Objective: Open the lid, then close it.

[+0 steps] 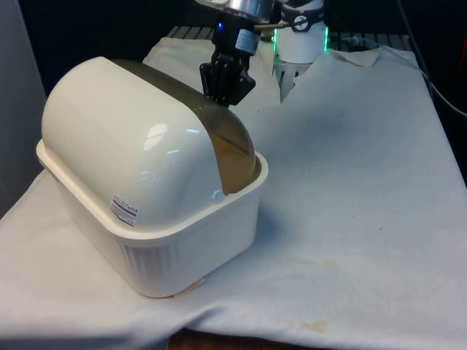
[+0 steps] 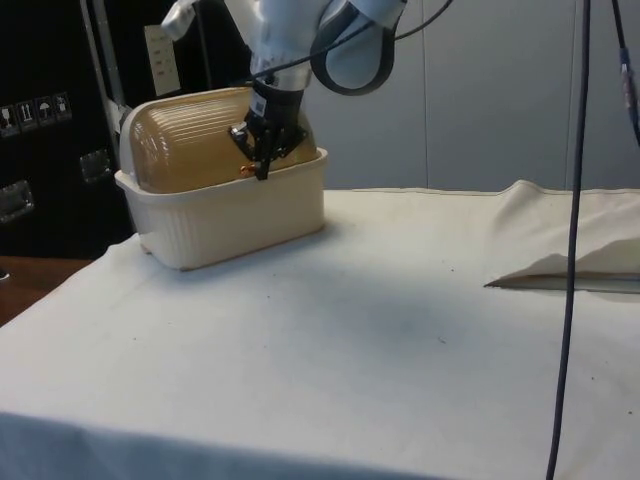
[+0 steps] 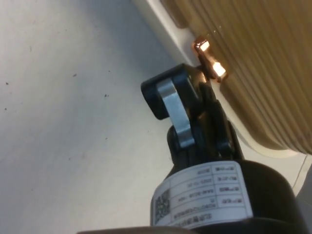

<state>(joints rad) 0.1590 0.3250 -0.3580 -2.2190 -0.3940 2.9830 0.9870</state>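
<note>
Bread box with roll-top lid, on cloth-covered bench

Cream bread box (image 1: pixel 182 255) with ribbed lower walls and a white domed hood bearing a small printed label (image 1: pixel 125 208). Translucent brown lid (image 1: pixel 232 146) curves from beneath the hood down to the box rim. Black tool (image 1: pixel 228 82) hangs fingers-down at the handle on the lid's lower edge, just by the box rim; finger spacing cannot be told. White cloth (image 1: pixel 365 182) covers the bench beneath and beyond the tool, creased, with faint stains near the front.

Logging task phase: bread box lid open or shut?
Shut: the ribbed amber lid reaches down to the cream base rim; claw at its handle.
</note>
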